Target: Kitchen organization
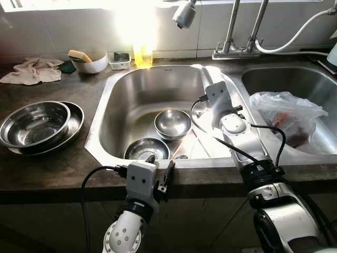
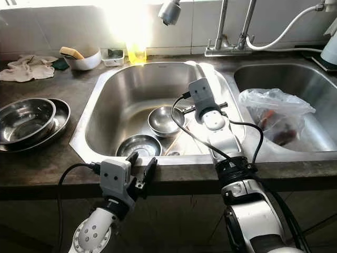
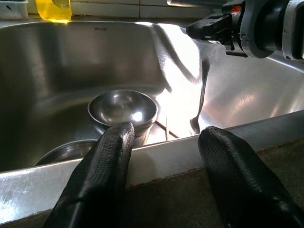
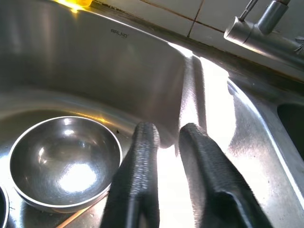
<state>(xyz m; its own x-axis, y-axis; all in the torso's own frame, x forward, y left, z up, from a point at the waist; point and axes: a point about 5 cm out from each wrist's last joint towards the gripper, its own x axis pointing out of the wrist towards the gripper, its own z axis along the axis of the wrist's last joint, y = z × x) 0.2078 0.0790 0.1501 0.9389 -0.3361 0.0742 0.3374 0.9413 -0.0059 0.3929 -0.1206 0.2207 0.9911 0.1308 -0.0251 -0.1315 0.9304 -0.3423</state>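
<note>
The robot is standing at a dark tabletop (image 1: 58, 168) that carries a double steel sink (image 1: 113, 95). In the left basin a small steel bowl (image 1: 172, 124) is sitting upright on the bottom, and a second steel bowl (image 1: 147, 149) is lying just nearer the front wall, close beside it. A spoon (image 3: 199, 102) is leaning against the basin's right wall, and thin sticks are lying on the floor between the bowls and that wall.

The right hand (image 4: 168, 156) is reaching out over the left basin, just beside the small bowl; its fingers are standing slightly apart and gripping nothing. The left hand (image 3: 164, 161) is hovering at the sink's front rim, its fingers spread wide and empty, with the rim lying between it and the bowls.

Two larger steel bowls (image 1: 39, 125) are sitting nested on the tabletop left of the sink. Behind them a crumpled cloth (image 1: 32, 71), a white bowl with a sponge (image 1: 89, 62) and a yellow bottle (image 1: 142, 54) are standing along the wall. A plastic bag (image 1: 289, 113) is filling the right basin, to the right of the tap (image 1: 239, 31).
</note>
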